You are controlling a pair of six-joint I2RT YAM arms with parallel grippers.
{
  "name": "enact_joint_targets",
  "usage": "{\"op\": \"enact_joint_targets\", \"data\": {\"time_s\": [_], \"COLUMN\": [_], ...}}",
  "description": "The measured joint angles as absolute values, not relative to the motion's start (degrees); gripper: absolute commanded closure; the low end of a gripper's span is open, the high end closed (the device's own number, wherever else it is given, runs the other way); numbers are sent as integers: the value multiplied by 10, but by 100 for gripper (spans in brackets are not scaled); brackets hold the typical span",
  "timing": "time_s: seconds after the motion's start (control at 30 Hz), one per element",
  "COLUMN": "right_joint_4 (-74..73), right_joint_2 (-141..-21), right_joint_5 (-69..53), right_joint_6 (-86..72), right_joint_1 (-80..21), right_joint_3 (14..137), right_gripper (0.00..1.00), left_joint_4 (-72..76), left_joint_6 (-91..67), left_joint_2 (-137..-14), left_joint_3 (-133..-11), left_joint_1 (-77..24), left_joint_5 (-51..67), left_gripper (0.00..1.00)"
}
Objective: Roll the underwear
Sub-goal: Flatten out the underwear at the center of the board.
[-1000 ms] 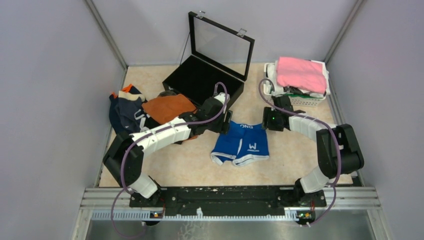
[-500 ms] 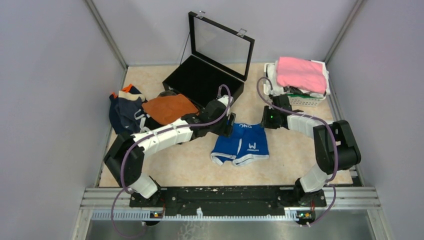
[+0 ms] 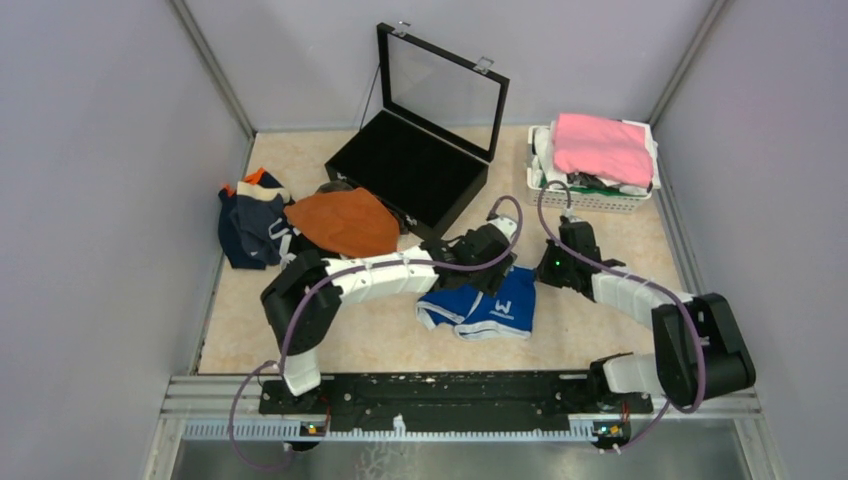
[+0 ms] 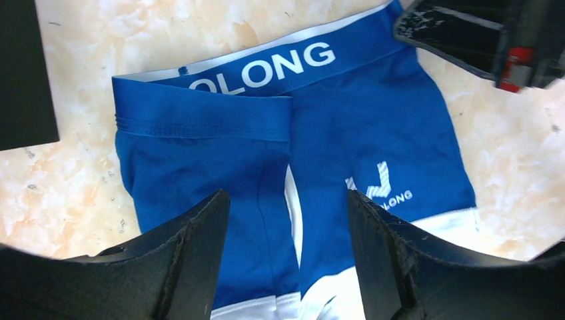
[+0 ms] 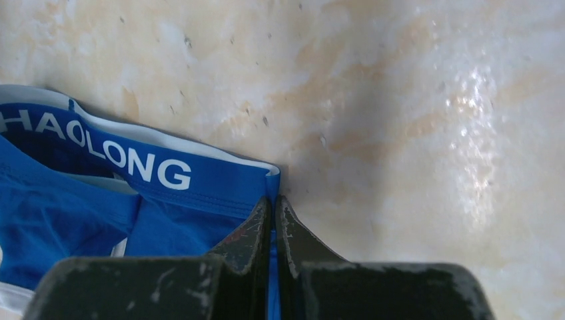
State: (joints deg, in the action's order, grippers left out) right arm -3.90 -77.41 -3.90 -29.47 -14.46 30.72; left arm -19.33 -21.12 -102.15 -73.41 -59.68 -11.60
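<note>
The left hand had moved rightward and both hands slightly toward the near edge since a second earlier, the briefs (image 3: 487, 310) had shifted a little nearer with them, and the right jaws had gone from part-open to closed. From above, the briefs lay flat on the counter (image 3: 380, 345) between the two wrists, well apart from the pile (image 3: 300, 220) of other underwear at the left. The left arm (image 3: 385, 272) reached across so its wrist covered the waistband, and the right arm (image 3: 620, 292) came in from the right. Seen from the left wrist, the left jaws stood wide open and empty above the briefs (image 4: 373, 147); the legs pointed toward them and the waistband (image 4: 266, 67) ran crosswise at the far end. Seen from the right wrist, the right jaws were pinched shut on the right-hand corner of the waistband (image 5: 166, 177), blue cloth showing between the tips. By this judgement the band's long axis ran from arm to arm, the right holding one end and the left nearer the free end.
</note>
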Motion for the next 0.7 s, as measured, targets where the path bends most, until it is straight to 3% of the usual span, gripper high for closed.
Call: {"op": "enact_joint_targets", "data": {"time_s": [0.47, 0.7], "right_joint_4": [-69, -69], "right_joint_2": [-705, -705], "right_joint_5": [-20, -20], "right_joint_6": [-316, -316], "right_joint_1": [-145, -145], "right_joint_3": [277, 277], "right_gripper": [100, 100], "left_joint_4": [-264, -270], "left_joint_6": [-174, -149], "left_joint_2": [-1116, -1132], "left_joint_3": [-795, -808], "left_joint_1": [-635, -637], "left_joint_5": [-210, -237], "left_gripper": [30, 44]}}
